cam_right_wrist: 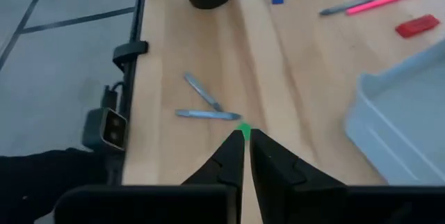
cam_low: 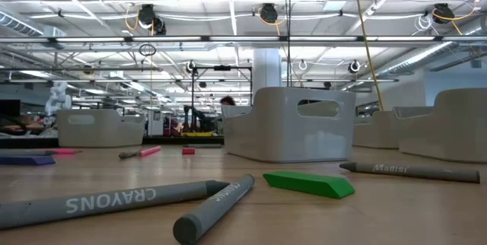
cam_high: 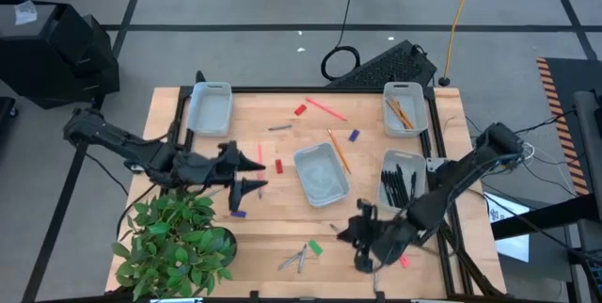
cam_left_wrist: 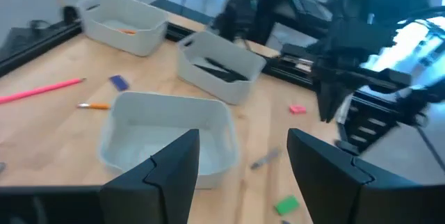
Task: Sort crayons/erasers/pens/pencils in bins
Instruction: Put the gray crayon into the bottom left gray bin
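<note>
My left gripper point(cam_high: 252, 173) stands open above the table's left half, nothing between its fingers point(cam_left_wrist: 240, 175). My right gripper point(cam_high: 361, 239) is shut near the front edge and touches nothing. Just beyond its tips point(cam_right_wrist: 243, 151) lies a green eraser point(cam_right_wrist: 243, 131) flat on the wood, with two grey crayons point(cam_right_wrist: 206, 106) past it. The middle bin point(cam_high: 322, 173) holds nothing. The right bin point(cam_high: 403, 179) holds black pens, and the far right bin point(cam_high: 404, 107) holds orange pencils. A pink pencil point(cam_high: 324, 107) and an orange pencil point(cam_high: 339, 151) lie loose.
A fourth bin point(cam_high: 209, 107) stands at the far left. Loose erasers lie about: red point(cam_high: 300, 110), blue point(cam_high: 354, 135), purple point(cam_high: 238, 213), pink point(cam_high: 404, 261). A potted plant point(cam_high: 174, 242) fills the near left corner. One more grey crayon point(cam_high: 279, 127) lies at the back.
</note>
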Controlling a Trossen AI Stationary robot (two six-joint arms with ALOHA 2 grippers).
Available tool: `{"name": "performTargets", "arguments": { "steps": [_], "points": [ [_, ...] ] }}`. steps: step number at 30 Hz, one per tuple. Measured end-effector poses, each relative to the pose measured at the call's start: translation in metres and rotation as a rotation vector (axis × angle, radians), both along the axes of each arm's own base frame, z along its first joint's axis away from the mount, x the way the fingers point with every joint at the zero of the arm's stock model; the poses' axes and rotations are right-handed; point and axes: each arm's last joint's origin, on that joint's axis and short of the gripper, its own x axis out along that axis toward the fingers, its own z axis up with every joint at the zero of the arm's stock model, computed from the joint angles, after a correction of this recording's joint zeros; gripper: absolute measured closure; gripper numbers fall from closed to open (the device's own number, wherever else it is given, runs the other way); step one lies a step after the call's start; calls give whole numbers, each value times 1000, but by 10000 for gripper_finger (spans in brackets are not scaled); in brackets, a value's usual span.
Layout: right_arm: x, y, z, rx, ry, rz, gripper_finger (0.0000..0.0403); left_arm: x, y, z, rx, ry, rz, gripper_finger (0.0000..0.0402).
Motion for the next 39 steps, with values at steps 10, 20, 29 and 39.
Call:
{"name": "performTargets", "arguments": {
  "steps": [10,20,29,39],
  "points": [
    [32,66,5,-2,61,-3,385,-3,-43,-16,-5,62,-119,179],
    [7,62,-13,67,290,-254,297,-6,-52,-18,-13,72,-153,179],
    [5,41,-56,61,348,-321,215,-7,-52,-18,16,72,-164,179],
    [1,12,-106,67,371,-336,259,-7,-52,-18,18,74,-164,179]
  ]
}}
